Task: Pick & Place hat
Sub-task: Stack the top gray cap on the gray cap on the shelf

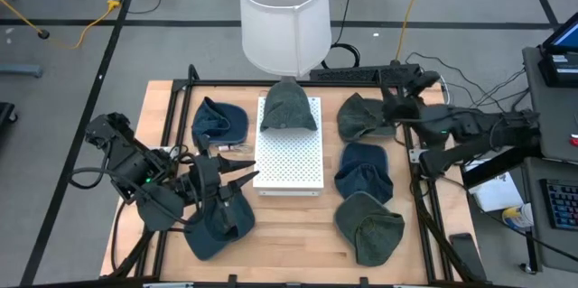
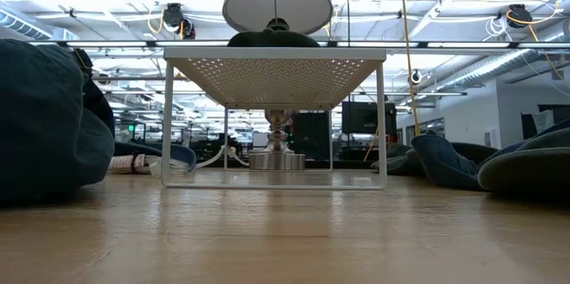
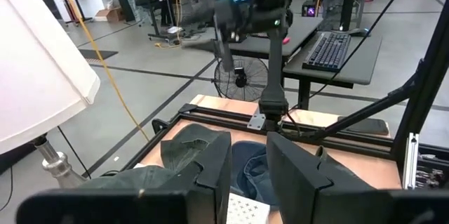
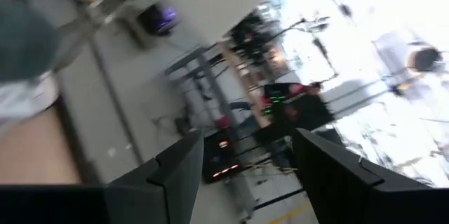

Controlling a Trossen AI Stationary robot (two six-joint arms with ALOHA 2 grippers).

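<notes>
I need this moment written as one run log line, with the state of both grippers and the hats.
left gripper: open, empty, beside white rack | right gripper: open, empty, above green hat | one hat on rack | lamp behind

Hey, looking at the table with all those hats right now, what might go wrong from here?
The green hat lies at the white rack's far edge, under the lamp shade; a gripper reaching there might knock the lamp. The right gripper hangs open beside another green hat and might snag it.
</notes>
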